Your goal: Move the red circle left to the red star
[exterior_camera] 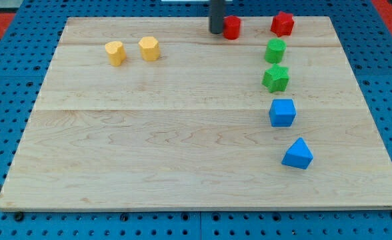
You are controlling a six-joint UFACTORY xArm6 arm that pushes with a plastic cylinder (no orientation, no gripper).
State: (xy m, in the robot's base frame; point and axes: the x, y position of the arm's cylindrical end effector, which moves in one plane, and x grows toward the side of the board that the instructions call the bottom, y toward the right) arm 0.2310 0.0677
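The red circle (233,27) lies near the board's top edge, right of centre. The red star (283,24) lies to its right, with a gap of about one block width between them. My tip (217,31) is the lower end of the dark rod that comes down from the view's top. It stands right at the red circle's left side, touching it or nearly so.
A green circle (275,50) and a green star (276,78) lie below the red star. A blue cube (282,113) and a blue triangle (297,154) lie further down. Two yellow blocks (116,53) (149,48) lie at the upper left of the wooden board (149,147).
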